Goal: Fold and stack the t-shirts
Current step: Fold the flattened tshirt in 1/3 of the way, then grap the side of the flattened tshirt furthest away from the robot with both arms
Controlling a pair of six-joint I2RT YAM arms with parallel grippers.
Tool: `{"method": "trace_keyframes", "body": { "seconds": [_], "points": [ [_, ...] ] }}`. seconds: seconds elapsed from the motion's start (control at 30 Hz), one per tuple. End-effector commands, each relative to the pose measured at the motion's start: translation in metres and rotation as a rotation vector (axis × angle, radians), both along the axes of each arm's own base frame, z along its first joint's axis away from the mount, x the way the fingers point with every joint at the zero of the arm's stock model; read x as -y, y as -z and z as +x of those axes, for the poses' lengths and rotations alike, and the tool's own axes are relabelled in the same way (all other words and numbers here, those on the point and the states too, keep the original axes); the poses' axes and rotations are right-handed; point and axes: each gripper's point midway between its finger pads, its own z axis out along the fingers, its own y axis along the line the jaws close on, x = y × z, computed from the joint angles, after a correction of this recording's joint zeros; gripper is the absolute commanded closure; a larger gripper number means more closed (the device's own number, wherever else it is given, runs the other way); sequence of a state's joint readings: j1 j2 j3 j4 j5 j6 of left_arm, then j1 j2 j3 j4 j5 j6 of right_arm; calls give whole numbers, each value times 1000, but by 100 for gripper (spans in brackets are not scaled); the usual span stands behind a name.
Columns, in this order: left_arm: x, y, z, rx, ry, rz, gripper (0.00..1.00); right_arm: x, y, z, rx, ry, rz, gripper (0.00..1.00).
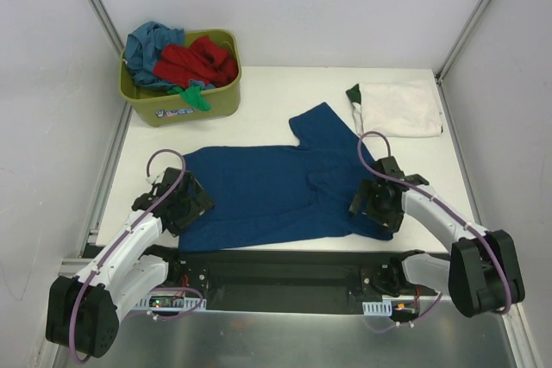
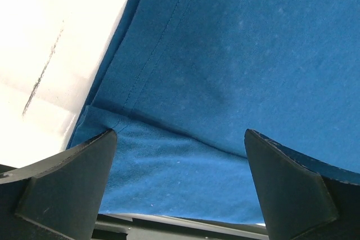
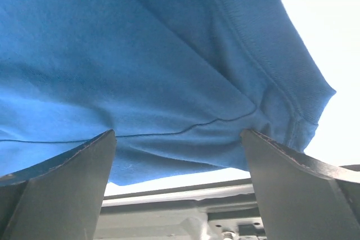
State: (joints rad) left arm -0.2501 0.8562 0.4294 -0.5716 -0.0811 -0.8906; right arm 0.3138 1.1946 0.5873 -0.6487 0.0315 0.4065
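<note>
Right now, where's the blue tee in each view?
Top external: blue tee lies spread out mid-table, towards the near edge.
Left wrist: blue tee fills the centre and right, with a hemmed corner at lower left.
Right wrist: blue tee fills the left and top, with a stitched edge bunched at right.
Shared landmark: white table, bare left of the tee in left wrist and right of it in right wrist.
</note>
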Motion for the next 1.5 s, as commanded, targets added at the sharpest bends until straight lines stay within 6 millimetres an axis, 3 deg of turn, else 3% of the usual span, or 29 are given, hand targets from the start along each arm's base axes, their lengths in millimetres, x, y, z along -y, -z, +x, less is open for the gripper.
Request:
{"method": "trace_keyframes", "body": {
  "seconds": [0.0, 0.1, 0.17, 0.3, 0.43, 0.47, 0.53, 0.6, 0.63, 0.67, 0.7, 0.73, 0.8, 0.83, 0.87, 0.9, 0.93, 0.97, 1.03, 1.07, 1.13, 1.17, 1.2, 1.23, 1.3, 1.37, 1.4, 1.47],
  "points": [
    [-9, 12, -6, -34, -20, 47, 1, 10, 2, -23, -63, 119, 31, 3],
    [-9, 14, -11, -64, -24, 52, 1, 26, -4, -34, -65, 162, 4, 3],
    [-9, 14, -15, -82, -27, 49, 1, 22, -9, -36, -58, 149, 50, 3],
    [-10, 0, -14, -60, -28, 51, 1, 12, -35, -13, 74, 61, 109, 3],
    [-16, -34, 8, 71, -39, 80, 1, 10, -90, 28, 335, 21, 127, 3],
    [-18, -41, 13, 94, -48, 90, 1, 7, -114, 46, 433, 10, 143, 3],
    [-24, -64, 30, 161, -70, 122, 1, 1, -140, 63, 533, -42, 156, 3],
    [-30, -76, 42, 177, -90, 161, 1, -4, -173, 88, 644, -69, 166, 3],
    [-35, -94, 55, 220, -106, 191, 1, -7, -174, 99, 632, -85, 162, 3],
    [-41, -100, 62, 223, -128, 213, 1, -11, -180, 111, 655, -120, 158, 3],
    [-45, -97, 70, 194, -139, 241, 1, -18, -202, 125, 699, -146, 164, 3],
    [-47, -111, 84, 227, -152, 250, 1, -23, -192, 139, 662, -167, 156, 3],
    [-56, -111, 105, 209, -170, 289, 1, -37, -219, 170, 750, -225, 146, 3],
    [-57, -111, 113, 203, -166, 291, 1, -41, -208, 188, 715, -232, 135, 3],
    [-58, -102, 124, 175, -161, 296, 1, -45, -211, 202, 727, -254, 131, 3],
    [-63, -105, 134, 177, -169, 304, 4, -48, -230, 219, 768, -252, 128, 3],
    [-66, -103, 142, 168, -174, 306, 7, -51, -213, 236, 721, -254, 116, 3],
    [-67, -91, 152, 135, -168, 301, 9, -52, -211, 246, 719, -261, 108, 3],
    [-72, -90, 169, 130, -179, 279, 21, -59, -206, 278, 723, -276, 95, 3],
    [-71, -77, 177, 99, -168, 261, 25, -62, -203, 289, 721, -289, 90, 3],
    [-70, -72, 189, 87, -169, 218, 32, -70, -190, 313, 688, -306, 94, 3],
    [-71, -60, 192, 55, -168, 219, 32, -73, -185, 319, 676, -319, 100, 3],
    [-72, -59, 197, 59, -174, 218, 33, -77, -164, 328, 631, -326, 103, 3],
    [-74, -55, 199, 50, -184, 219, 34, -83, -170, 336, 648, -343, 120, 3],
    [-74, -45, 206, 40, -195, 208, 38, -86, -153, 347, 621, -348, 124, 3],
    [-71, -33, 210, 21, -200, 189, 39, -88, -155, 359, 642, -359, 116, 3],
    [-69, -31, 216, 35, -206, 173, 40, -89, -142, 365, 623, -360, 111, 3],
    [-65, -19, 218, 10, -204, 158, 44, -93, -144, 375, 635, -365, 119, 3]
  ]
}}
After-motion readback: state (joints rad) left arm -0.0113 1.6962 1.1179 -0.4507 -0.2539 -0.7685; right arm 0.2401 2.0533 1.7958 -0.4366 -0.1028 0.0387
